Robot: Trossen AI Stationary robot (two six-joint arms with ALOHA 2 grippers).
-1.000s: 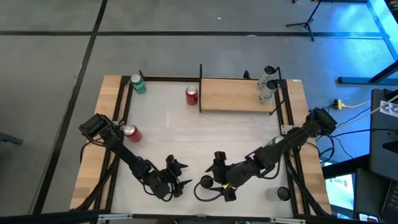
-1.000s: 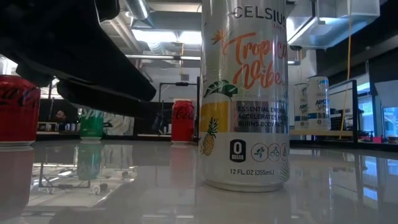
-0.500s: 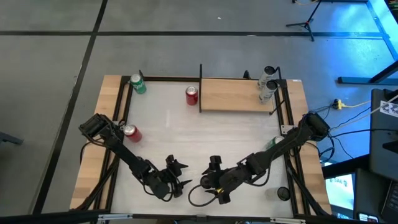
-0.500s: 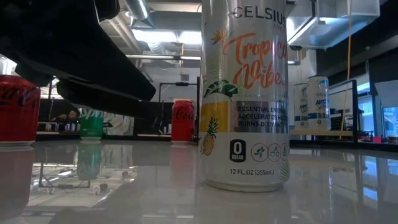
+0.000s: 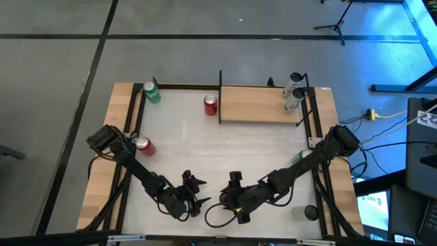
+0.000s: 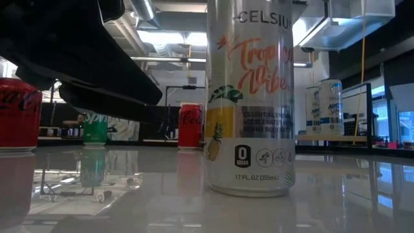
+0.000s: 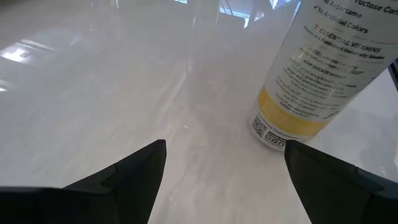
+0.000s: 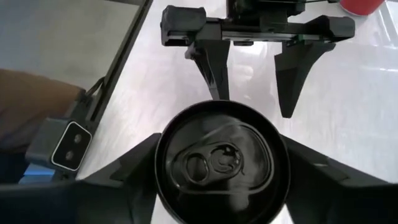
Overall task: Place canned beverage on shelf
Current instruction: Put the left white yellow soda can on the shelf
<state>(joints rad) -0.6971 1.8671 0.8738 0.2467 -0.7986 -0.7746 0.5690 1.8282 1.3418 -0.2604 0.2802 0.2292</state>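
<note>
Near the front edge of the glossy white table (image 5: 191,147), a tall slim Celsius can (image 6: 249,97) stands upright, silver aluminium with orange script and a yellow band, its round dark lid and pull tab facing up. The right gripper (image 5: 232,203) has its dark wedge-shaped fingers (image 8: 124,171) on either side of this can at the top; whether they press on the metal I cannot tell. Just beside the can, the left gripper (image 5: 196,193) faces it with its pointed fingers (image 7: 134,171) spread wide and holding nothing.

Well away from the can, at the table's far side, sits the shelf (image 5: 256,104), a pale, plain wooden board framed by thin black uprights. Its surface is mostly bare; two white cans (image 5: 293,89) occupy one end. A red can (image 5: 210,104) stands just beside the shelf's other end, a green can (image 5: 151,92) is in the far corner beyond that, and another red can (image 5: 144,145) stands by the left arm. Bare tabletop lies between the Celsius can and the shelf.
</note>
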